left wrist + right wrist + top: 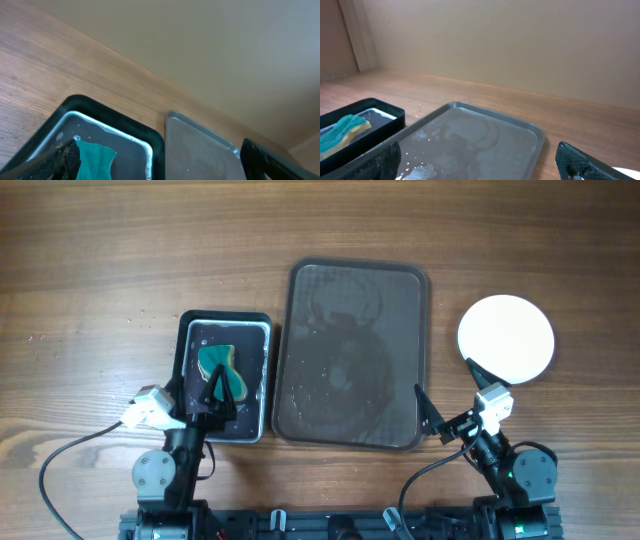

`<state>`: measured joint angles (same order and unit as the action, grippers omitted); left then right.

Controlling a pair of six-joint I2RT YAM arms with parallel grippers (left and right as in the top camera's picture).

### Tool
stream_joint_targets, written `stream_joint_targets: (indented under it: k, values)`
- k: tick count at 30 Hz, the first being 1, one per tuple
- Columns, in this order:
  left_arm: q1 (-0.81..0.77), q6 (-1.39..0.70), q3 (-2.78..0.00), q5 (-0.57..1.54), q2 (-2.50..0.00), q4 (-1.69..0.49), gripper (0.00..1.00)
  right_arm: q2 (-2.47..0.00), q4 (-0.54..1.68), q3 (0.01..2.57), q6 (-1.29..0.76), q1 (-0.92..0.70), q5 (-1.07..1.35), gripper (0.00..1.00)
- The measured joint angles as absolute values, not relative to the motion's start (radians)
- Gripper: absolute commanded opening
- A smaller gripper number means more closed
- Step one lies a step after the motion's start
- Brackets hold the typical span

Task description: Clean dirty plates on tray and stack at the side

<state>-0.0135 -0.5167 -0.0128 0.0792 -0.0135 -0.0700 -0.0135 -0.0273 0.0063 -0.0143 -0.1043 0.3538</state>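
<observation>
At three o'clock from the wet grey rectangular tray [350, 300], a round white plate [506, 337] sits alone on the brown wooden table [100, 260], apart from the tray's rim. It looks clean from above. The tray itself carries no plate, only smears and droplets, so my read is that the washing is done and what remains is parking both arms tidily.

At nine o'clock of the tray is the black rectangular tub [230, 316] of water. The teal-and-yellow sponge [213, 360] lies loose inside it, gripped by nothing. The left gripper [155, 150] hangs over the tub's six o'clock end with its fingers spread wide and empty. One finger is just beside the sponge in the wrist view.

The right gripper [477, 150] is spread too and holds nothing. It hovers off the tray's five o'clock corner, and its outer finger reaches toward the plate's seven o'clock edge.

To finish well, both arms should lift before pulling back toward six o'clock. That keeps the left fingers from dragging the sponge out and the right finger from nudging the plate. Both arms are folded low near their bases, with the wrists pitched forward toward twelve o'clock.
</observation>
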Motion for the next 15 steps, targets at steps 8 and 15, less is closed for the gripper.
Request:
stream_joint_targets:
  k: [8, 15]
  values:
    - [-0.028, -0.517, -0.013, 0.073, -0.014, -0.070, 1.00, -0.014, -0.027, 0.006, -0.014, -0.104, 0.354, 1.00]
    - [-0.028, -0.517, -0.013, 0.072, -0.014, -0.070, 1.00, -0.014, -0.027, 0.006, -0.014, -0.104, 0.354, 1.00]
